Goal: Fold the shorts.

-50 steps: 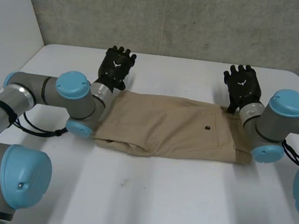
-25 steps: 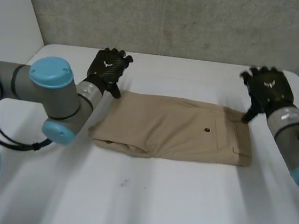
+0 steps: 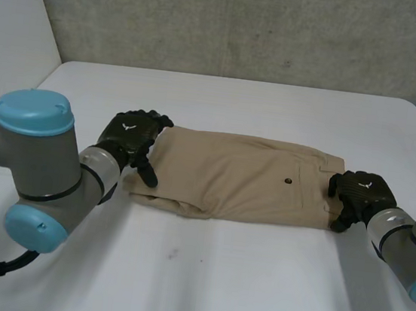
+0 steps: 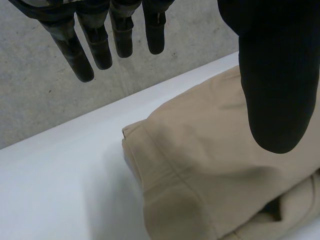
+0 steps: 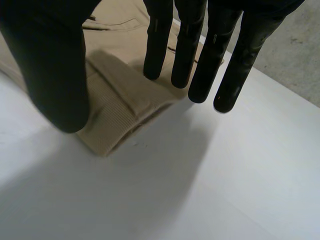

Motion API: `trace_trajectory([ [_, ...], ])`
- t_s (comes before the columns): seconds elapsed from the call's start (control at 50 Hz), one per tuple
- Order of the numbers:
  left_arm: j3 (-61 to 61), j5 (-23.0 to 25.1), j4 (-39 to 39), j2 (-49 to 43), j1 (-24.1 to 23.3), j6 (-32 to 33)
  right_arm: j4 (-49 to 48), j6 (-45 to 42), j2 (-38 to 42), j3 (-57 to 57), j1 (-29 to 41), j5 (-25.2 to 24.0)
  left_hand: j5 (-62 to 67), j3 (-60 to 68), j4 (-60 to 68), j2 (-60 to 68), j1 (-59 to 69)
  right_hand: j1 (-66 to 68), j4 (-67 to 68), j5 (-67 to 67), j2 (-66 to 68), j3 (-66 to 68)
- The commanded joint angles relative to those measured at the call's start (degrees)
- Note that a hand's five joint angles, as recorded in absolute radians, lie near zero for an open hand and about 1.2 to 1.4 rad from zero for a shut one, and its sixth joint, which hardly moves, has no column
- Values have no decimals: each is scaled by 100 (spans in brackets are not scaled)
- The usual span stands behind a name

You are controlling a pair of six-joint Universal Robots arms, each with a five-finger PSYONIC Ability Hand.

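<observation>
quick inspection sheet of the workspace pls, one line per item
surface: white table
job's things: tan shorts lying flat, already doubled over, dark button facing up
clutter: nothing seen
hands: left hand open, over the shorts' left end; right hand open, fingers straight at the waistband end
cables: nothing seen on or near the shorts
surroundings: grey concrete wall behind the table

Open table before and behind the shorts; wall beyond far edge.
</observation>
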Motion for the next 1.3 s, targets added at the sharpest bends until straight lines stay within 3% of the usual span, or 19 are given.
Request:
trace_trajectory([
  [0.02, -301, 15, 18, 262, 20, -25, -342, -49, 245, -98, -40, -28, -103, -171, -128, -127, -193, 4149, 3607, 3754, 3591, 3602],
  [0.04, -319, 15, 27, 289, 20, -25, -342, -49, 254, -116, -41, -28, -120, -188, -145, -144, -210, 4904, 4362, 4509, 4347, 4358],
  [0.3, -802, 50, 18, 904, 91, -16, 255, -172, -484, -107, -997, -37, -254, -323, -280, -278, -345, 4912, 4370, 4517, 4354, 4365],
  [0.4, -1127, 76, 18, 1282, 266, -16, 905, -1075, -598, -484, -1665, -63, -288, -356, -313, -312, -378, 4912, 4370, 4517, 4354, 4365],
  [0.46, -1294, 85, 36, 1457, 389, 2, 1081, -1542, -598, -660, -1676, -55, -288, -356, -313, -312, -378, 4912, 4370, 4517, 4354, 4365],
  [0.7, -1418, 76, 36, 1625, 390, -25, 1135, -1807, -836, -1645, 520, -169, -372, -441, -398, -396, -463, 4912, 4370, 4517, 4354, 4365],
  [0.76, -1418, 67, 53, 1634, 346, -34, 934, -1851, -521, -1785, 1529, -588, -372, -441, -398, -396, -463, 4912, 4370, 4517, 4354, 4365],
  [0.8, -1400, 67, 71, 1642, 328, -34, 898, -1895, -353, -1777, 1848, -809, -372, -441, -398, -396, -463, 4912, 4370, 4517, 4354, 4365],
  [0.82, -1383, 67, 71, 1642, 311, -34, 950, -1965, -126, -1759, 2145, -1115, -372, -441, -398, -396, -463, 4912, 4370, 4517, 4354, 4365],
  [0.9, -1286, 67, 71, 1642, 275, -86, 1134, -2141, 297, -1628, 2499, -1609, -372, -441, -398, -396, -463, 4912, 4370, 4517, 4354, 4365],
  [0.94, -1207, 67, 71, 1634, 266, -104, 1266, -2229, 412, -1593, 2526, -1759, -372, -441, -398, -396, -463, 2729, 2187, 2334, 2171, 2182],
  [0.96, -1172, 59, 71, 1625, 258, -113, 1397, -2281, 430, -1575, 2526, -1899, -372, -441, -398, -396, -463, -683, -1225, -1078, -1240, -1229],
  [0.98, -1085, 59, 62, 1616, 231, -121, 1442, -2256, 404, -1575, 2526, -1918, -372, -441, -398, -396, -463, -2088, -2630, -2483, -2646, -2635],
  [1.1, -671, 59, 71, 1458, 73, -148, 1469, -1817, 26, -1794, 2403, -1690, -355, -424, -381, -380, -446, -2088, -2630, -2483, -2646, -2635],
  [1.2, 126, 6, 19, 810, -409, -183, 1460, -186, -404, -1803, 1789, -1023, -288, -357, -314, -312, -379, -2088, -2630, -2483, -2646, -2635],
  [1.3, 928, -73, -105, 62, -902, -236, 1469, 793, -537, -1803, 1507, -811, -221, -289, -246, -245, -311, -2088, -2630, -2483, -2646, -2635],
])
